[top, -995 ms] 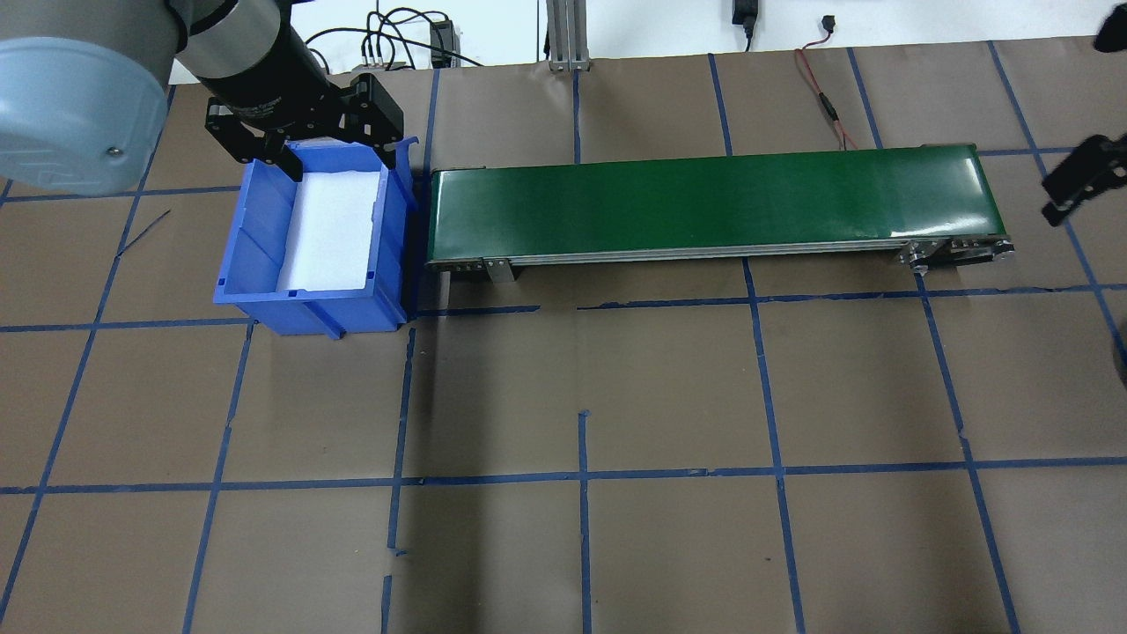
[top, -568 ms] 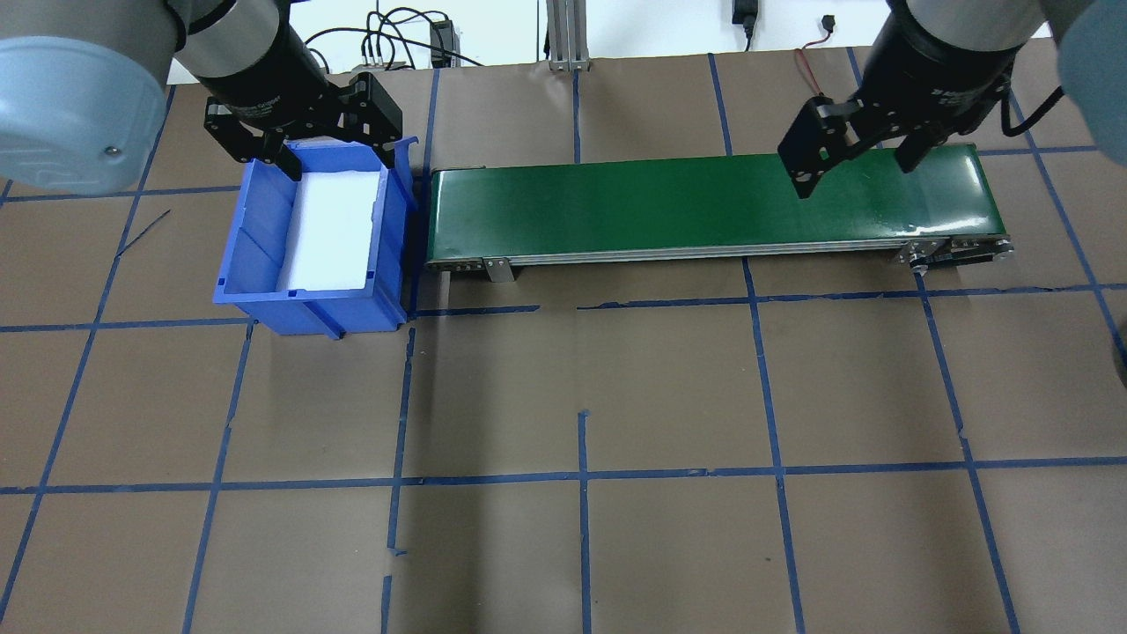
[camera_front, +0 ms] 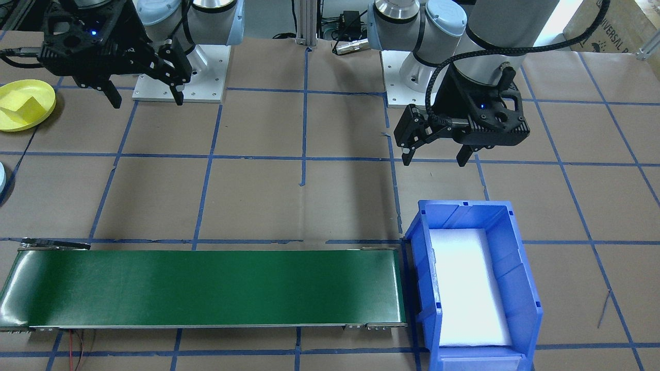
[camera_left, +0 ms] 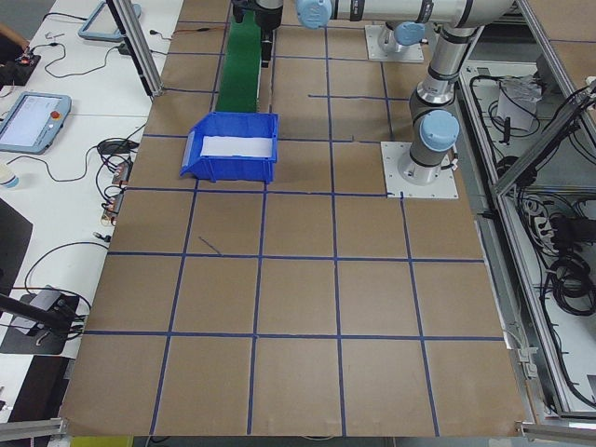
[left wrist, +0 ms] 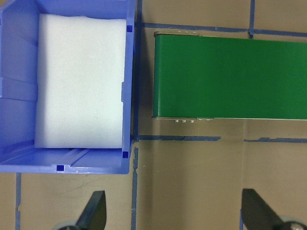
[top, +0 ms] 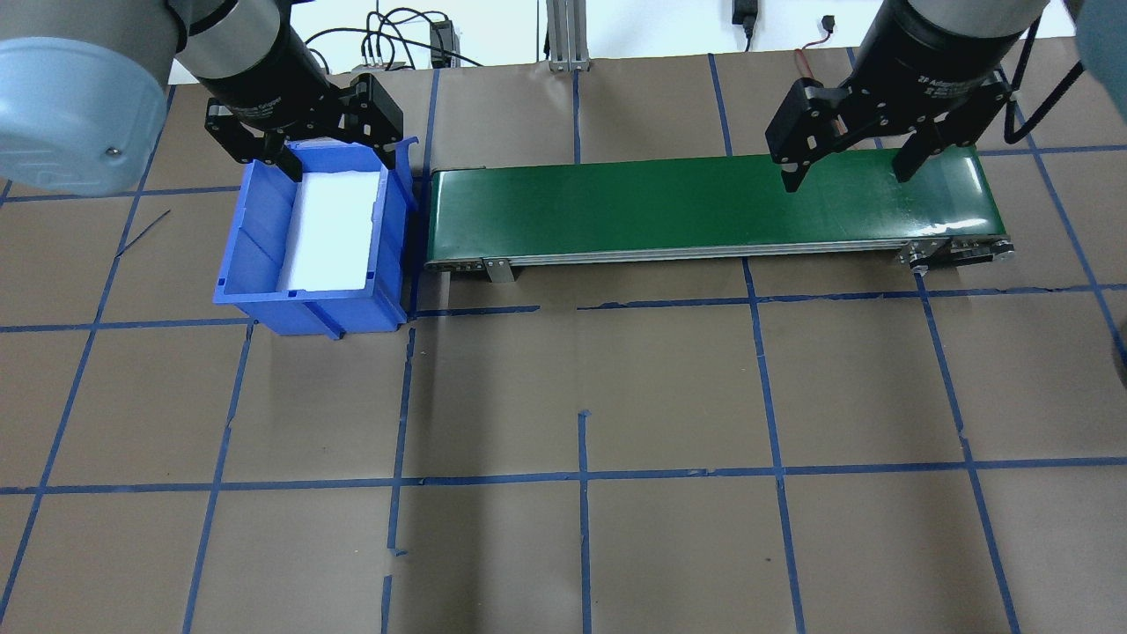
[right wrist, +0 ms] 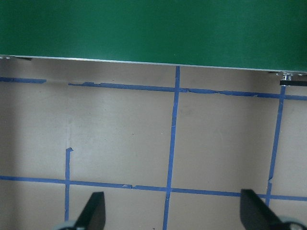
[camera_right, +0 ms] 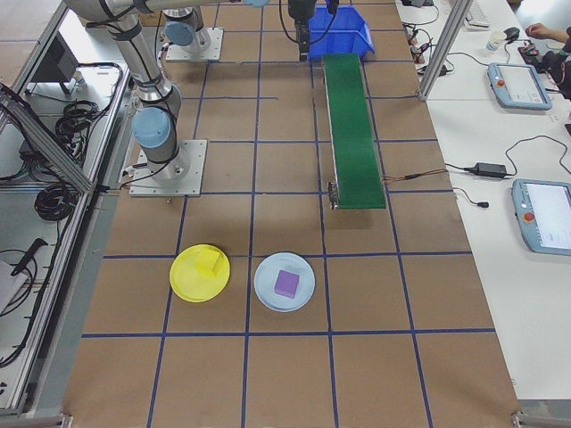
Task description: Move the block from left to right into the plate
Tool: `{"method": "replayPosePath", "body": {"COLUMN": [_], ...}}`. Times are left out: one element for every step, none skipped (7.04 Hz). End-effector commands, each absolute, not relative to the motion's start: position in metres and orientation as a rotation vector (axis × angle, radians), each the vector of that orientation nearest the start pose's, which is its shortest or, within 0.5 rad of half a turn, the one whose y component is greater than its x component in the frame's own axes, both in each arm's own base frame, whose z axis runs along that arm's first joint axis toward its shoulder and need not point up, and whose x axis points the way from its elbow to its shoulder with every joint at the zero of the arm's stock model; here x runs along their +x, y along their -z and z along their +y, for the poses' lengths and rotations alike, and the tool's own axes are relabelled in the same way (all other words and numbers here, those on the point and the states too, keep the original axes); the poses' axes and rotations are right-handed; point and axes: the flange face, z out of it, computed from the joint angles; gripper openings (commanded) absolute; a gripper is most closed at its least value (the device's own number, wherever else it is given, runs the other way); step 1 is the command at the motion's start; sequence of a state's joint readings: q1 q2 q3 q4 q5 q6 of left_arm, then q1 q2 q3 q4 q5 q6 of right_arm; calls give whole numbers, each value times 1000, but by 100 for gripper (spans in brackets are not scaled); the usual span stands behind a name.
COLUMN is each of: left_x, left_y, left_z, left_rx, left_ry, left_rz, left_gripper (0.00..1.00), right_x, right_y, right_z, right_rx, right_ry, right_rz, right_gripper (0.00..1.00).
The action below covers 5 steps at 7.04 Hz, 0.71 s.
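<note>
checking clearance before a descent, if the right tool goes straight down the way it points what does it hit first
Most likely bare brown table paper just robot-side of the green conveyor belt. The right tool is open and empty; nothing else shows beneath it, though height is unclear.

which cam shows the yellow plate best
Exterior right: the whole yellow plate shows, unobstructed, with a yellow block in it, beside a pale blue plate. The front-facing view catches it at its left edge, partly cut off. Overhead, exterior left and both wrist views miss it.

bin [top: 313,238] beside conveyor [top: 713,204], blocks [camera_right: 211,262] on plates [camera_right: 199,273]
</note>
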<state>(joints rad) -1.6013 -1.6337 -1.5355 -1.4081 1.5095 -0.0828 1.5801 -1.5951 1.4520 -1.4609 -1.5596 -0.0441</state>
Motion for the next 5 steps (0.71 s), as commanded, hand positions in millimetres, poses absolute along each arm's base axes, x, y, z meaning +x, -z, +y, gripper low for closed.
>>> {"method": "replayPosePath", "body": {"left_x": [-156,-156,-156,-156,-156], "left_y": [-491,-491,-491,-491,-491], "left_z": [-526,-526,-526,-526,-526], "left_rx": [-77,-77,-77,-77,-77], "left_ry": [211,211,211,211,211], "left_rz": [3203,3203,3203,3203,3203], "left_gripper": [100,100,100,100,100], "right_x": [133,136,131,133,130], "right_y": [-556,-538,-538,-539,-542], "right_z": [-500,-493,-487,-486,-486], "right_rx": [18,68,69,64,86], "right_ry": [-33,-105,-94,-86,-76], "right_rz": [3180,3171,3181,3183,3179], "right_gripper": [100,98,98,100,100]}}
